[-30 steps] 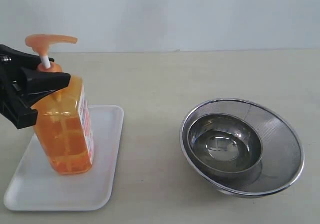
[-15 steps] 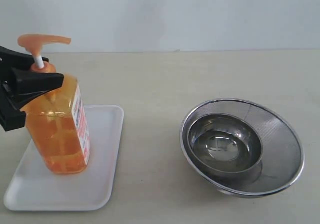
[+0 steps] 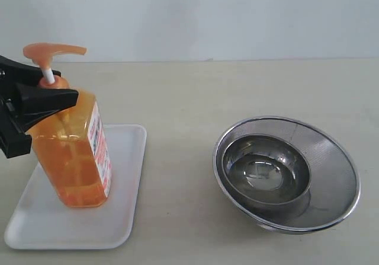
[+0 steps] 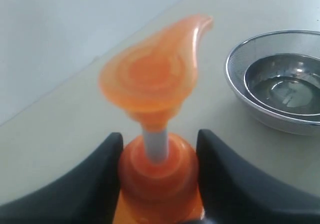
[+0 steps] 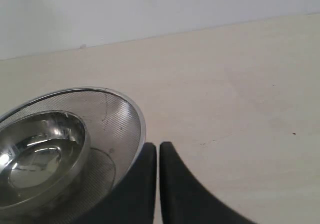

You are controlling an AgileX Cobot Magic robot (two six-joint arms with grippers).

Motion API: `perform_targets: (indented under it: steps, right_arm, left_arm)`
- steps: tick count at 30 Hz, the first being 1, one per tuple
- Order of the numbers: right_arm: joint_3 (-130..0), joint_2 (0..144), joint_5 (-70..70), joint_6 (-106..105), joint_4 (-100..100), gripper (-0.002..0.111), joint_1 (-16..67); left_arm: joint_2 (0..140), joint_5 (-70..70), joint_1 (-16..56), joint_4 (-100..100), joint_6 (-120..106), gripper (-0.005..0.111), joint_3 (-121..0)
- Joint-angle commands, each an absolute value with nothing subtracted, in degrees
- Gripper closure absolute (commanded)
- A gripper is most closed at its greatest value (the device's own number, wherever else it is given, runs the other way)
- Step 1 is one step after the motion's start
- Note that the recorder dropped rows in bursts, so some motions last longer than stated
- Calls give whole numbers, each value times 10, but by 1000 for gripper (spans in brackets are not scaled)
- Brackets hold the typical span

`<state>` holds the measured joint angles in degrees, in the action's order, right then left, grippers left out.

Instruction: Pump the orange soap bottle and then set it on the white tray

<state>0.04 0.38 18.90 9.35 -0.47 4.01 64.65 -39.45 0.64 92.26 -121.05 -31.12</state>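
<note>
The orange soap bottle (image 3: 71, 155) stands slightly tilted with its base on the white tray (image 3: 121, 217) at the left of the exterior view. My left gripper (image 3: 50, 96) is shut on the bottle's neck just under the pump head (image 3: 53, 51). In the left wrist view the orange soap bottle (image 4: 159, 176) sits between my two black fingers (image 4: 100, 184), my left gripper (image 4: 159, 156) holding its shoulder, with the white stem and blurred pump head above. My right gripper (image 5: 158, 151) is shut on nothing, beside the steel bowl; it is out of the exterior view.
A round steel mesh bowl (image 3: 328, 158) with a smaller steel bowl (image 3: 266, 170) inside sits at the right of the beige table. The mesh bowl (image 5: 117, 116) lies close to my right fingertips. The mesh bowl (image 4: 240, 91) also shows in the left wrist view.
The bottle shifted slightly left, still tilted on the tray. My left gripper stayed shut on it.
</note>
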Motion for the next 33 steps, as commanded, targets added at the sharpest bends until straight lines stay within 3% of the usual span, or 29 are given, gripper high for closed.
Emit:
perform_targets:
  steps: [1, 29, 33]
  right_arm:
    - [0, 0, 185, 92, -6, 108, 36]
    - [0, 0, 185, 92, -6, 108, 36]
    - [0, 0, 183, 92, -6, 108, 36]
  left_arm:
    - [645, -394, 5, 940, -1221, 102, -318]
    - [645, -371, 5, 944, -1207, 102, -313]
    - [645, -360, 5, 946, -1206, 87, -311]
